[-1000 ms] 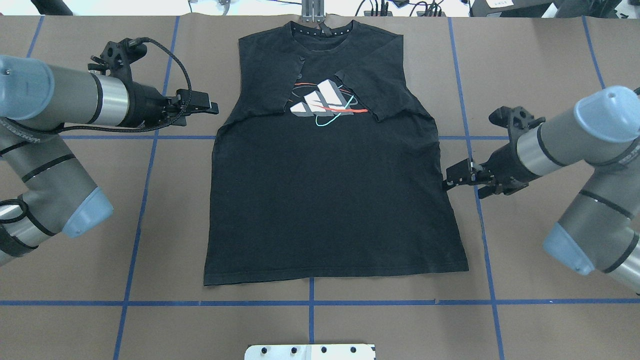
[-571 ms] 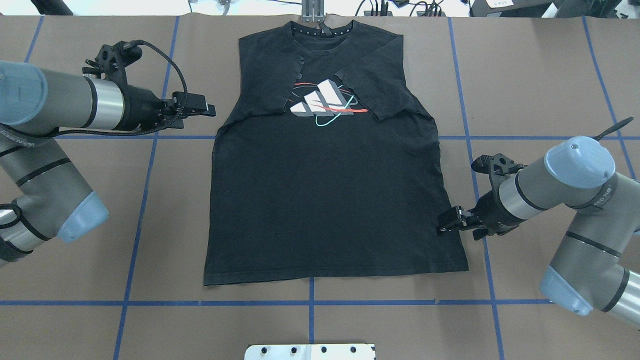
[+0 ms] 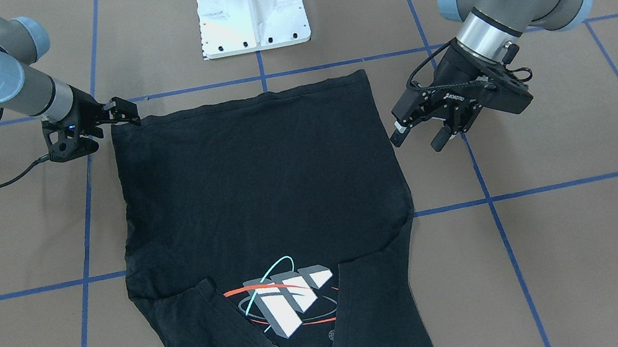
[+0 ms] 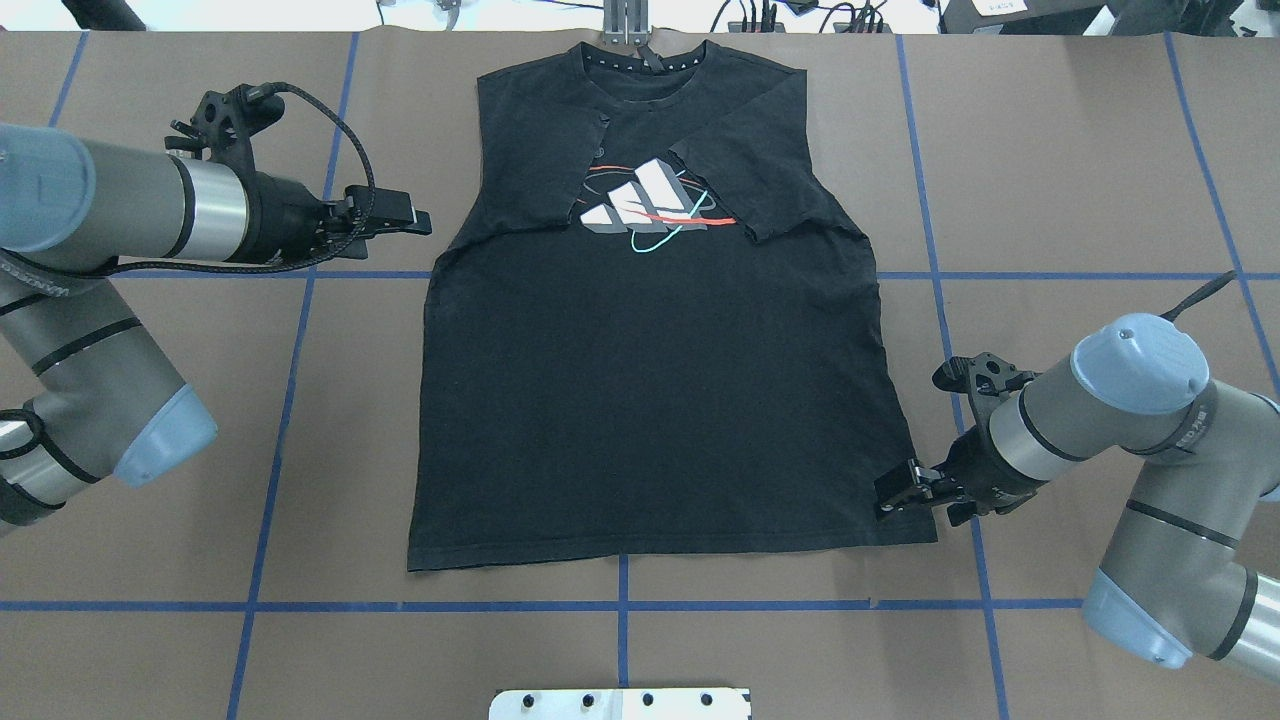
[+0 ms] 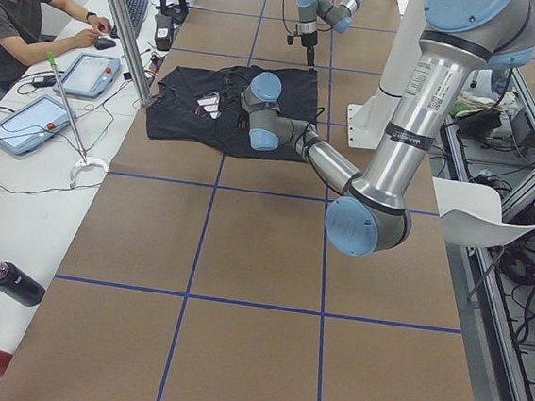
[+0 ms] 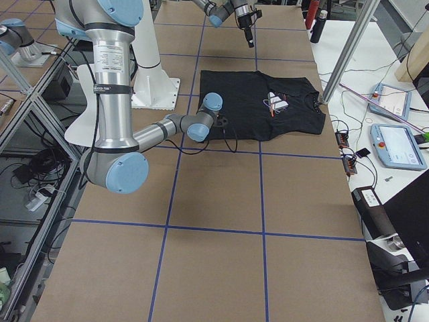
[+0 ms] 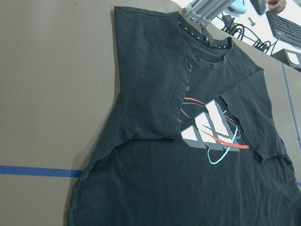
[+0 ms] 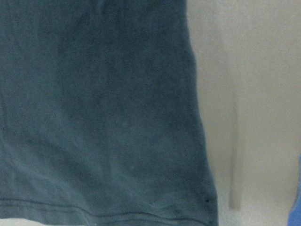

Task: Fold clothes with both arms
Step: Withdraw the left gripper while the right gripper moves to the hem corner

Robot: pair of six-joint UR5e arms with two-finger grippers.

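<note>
The black T-shirt (image 4: 650, 400) lies flat on the table with its print (image 4: 650, 205) up and both sleeves folded in over the chest. It also shows in the front view (image 3: 261, 188) and the left wrist view (image 7: 141, 117). My left gripper (image 4: 418, 218) is open and empty above the table, just left of the shirt's left armhole; it is on the right in the front view (image 3: 417, 143). My right gripper (image 4: 887, 497) looks open, low at the shirt's bottom right hem corner (image 3: 131, 116). The right wrist view shows the fabric and hem (image 8: 94, 117) close up, with the table beside them.
The white pedestal base (image 3: 250, 7) stands at the near edge behind the hem. Blue tape lines (image 4: 300, 350) cross the brown table. A metal post (image 4: 625, 20) stands at the collar. An operator (image 5: 21, 6) sits with tablets at the far side.
My right gripper has moved along the shirt's right edge from mid-side down to the bottom hem corner. My left arm has shifted only slightly.
</note>
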